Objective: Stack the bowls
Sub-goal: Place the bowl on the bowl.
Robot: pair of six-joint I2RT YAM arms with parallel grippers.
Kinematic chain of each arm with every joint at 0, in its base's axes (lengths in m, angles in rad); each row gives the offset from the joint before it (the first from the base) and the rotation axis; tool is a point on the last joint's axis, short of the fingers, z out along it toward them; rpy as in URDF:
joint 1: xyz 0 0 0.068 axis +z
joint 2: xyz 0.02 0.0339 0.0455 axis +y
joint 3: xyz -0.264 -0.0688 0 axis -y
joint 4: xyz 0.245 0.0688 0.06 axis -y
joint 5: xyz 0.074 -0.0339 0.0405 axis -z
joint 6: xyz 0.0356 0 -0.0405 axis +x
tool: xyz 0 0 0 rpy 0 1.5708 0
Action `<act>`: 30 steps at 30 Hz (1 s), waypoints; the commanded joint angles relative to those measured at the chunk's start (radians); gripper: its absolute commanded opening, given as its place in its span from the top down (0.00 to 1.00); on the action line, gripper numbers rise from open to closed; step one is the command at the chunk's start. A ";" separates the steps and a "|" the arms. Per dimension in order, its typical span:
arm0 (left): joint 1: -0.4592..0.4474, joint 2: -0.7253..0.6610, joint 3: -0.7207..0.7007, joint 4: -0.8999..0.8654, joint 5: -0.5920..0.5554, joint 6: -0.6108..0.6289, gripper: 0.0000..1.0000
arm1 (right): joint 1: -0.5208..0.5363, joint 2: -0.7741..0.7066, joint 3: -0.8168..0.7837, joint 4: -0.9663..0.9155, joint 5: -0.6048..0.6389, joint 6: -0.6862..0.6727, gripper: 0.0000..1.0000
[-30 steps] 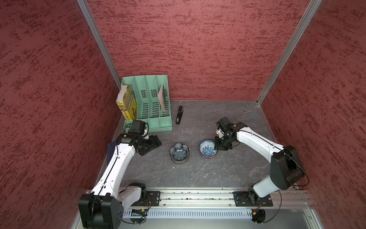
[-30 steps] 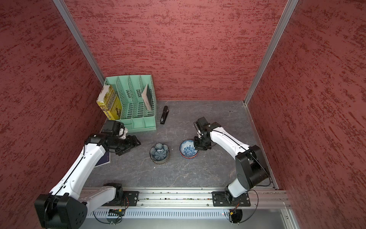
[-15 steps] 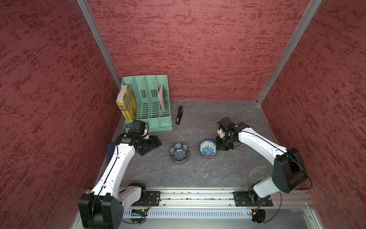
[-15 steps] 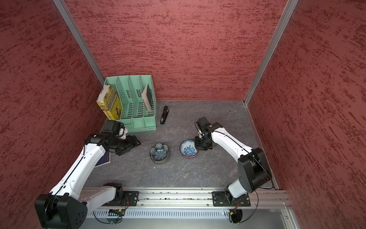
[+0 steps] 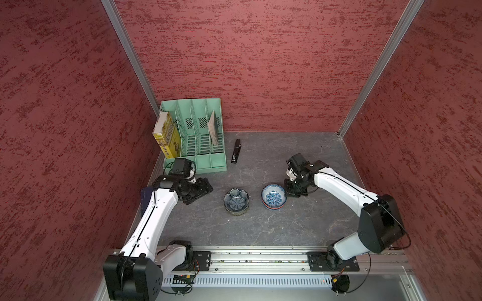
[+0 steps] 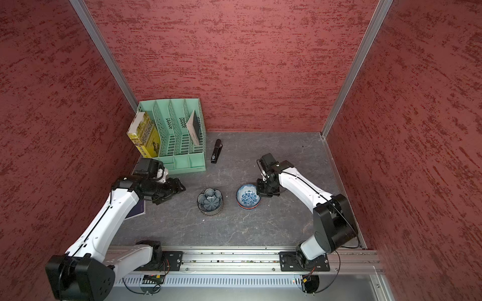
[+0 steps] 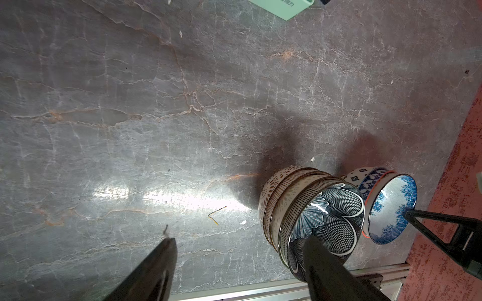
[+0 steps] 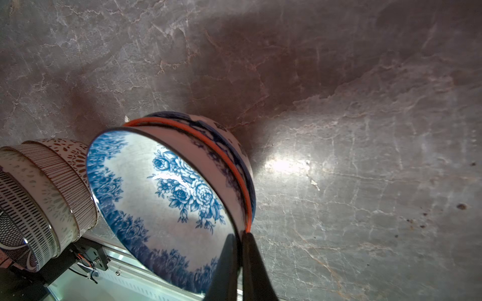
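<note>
Two stacks of bowls stand mid-table in both top views. The left stack (image 5: pixel 236 200) (image 6: pixel 210 201) has the dark-blue flower-shaped bowl (image 7: pixel 328 211) on top of striped and cream lattice bowls (image 8: pixel 44 177). The right stack (image 5: pixel 273 199) (image 6: pixel 248 198) is topped by a blue-white floral bowl (image 8: pixel 169 187), nested in an orange-rimmed bowl (image 8: pixel 221 153) and a blue-white patterned one. My right gripper (image 5: pixel 287 191) (image 8: pixel 241 235) is shut on the floral bowl's rim, one finger inside and one outside. My left gripper (image 5: pixel 200 191) (image 7: pixel 240 238) is open, left of the flower stack and apart from it.
A green file organizer (image 5: pixel 198 138) with a yellow book (image 5: pixel 167 135) stands at the back left, and a black stapler (image 5: pixel 236 155) lies beside it. A dark notebook (image 6: pixel 135 211) lies under the left arm. The metal rail (image 5: pixel 247 260) runs along the front, with red walls on three sides.
My right gripper has closed onto the rim of the blue-white floral bowl. The left arm and both stacks have not moved.
</note>
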 commanded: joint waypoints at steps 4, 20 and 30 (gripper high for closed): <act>0.008 0.011 -0.011 0.016 0.009 0.014 0.21 | -0.004 0.028 0.015 -0.017 -0.047 0.006 0.95; 0.003 0.010 -0.014 0.018 0.008 0.013 0.21 | -0.012 0.024 0.003 0.001 -0.076 0.015 0.97; 0.001 0.012 -0.015 0.017 0.008 0.011 0.20 | -0.013 0.034 -0.009 0.009 -0.084 0.013 0.97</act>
